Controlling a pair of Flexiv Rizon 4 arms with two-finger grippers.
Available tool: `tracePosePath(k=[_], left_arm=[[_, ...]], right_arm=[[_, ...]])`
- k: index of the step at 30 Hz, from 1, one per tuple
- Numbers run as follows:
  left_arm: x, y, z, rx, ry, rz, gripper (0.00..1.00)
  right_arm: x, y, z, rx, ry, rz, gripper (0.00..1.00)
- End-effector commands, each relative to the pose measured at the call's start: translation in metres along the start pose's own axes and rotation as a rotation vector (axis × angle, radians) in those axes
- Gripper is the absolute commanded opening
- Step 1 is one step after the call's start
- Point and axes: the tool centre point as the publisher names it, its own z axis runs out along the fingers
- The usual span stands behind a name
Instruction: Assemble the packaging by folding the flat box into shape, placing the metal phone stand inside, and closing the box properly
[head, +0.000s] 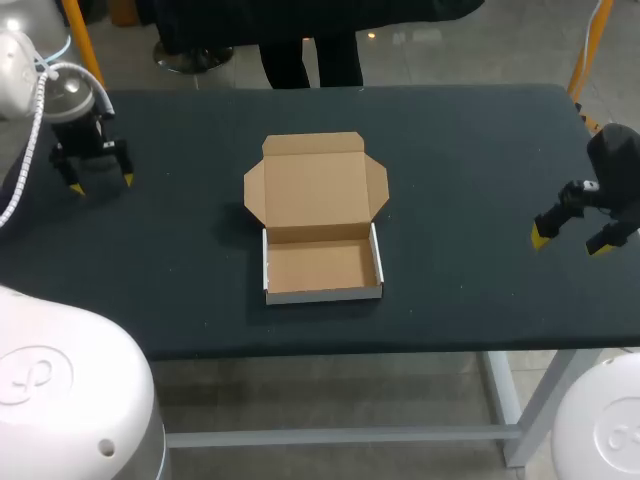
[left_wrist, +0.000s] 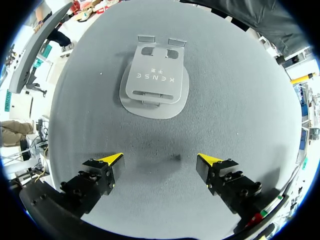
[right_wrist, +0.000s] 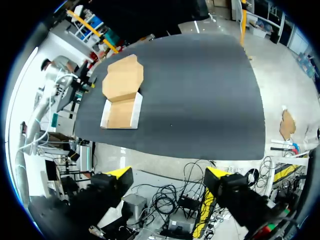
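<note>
Your brown cardboard box (head: 318, 235), folded into shape with white outer walls and its lid open toward the far edge, sits mid-table, well apart from every edge of the dark table (head: 470, 170) and from both grippers. Your left gripper (head: 101, 181) hangs near the far left corner, fingers spread and holding nothing, with the silver metal phone stand (left_wrist: 155, 82) lying on the surface ahead of it. Your right gripper (head: 572, 240) hangs near the right end, fingers also spread and empty.
</note>
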Motion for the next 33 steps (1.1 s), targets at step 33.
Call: tracePosePath(k=[33], left_arm=[[-0.006,-0.052,0.009,-0.013,-0.01,0.012,0.96]], right_arm=[[0.001,0.0,-0.003,0.004,-0.001,0.0,1.0]])
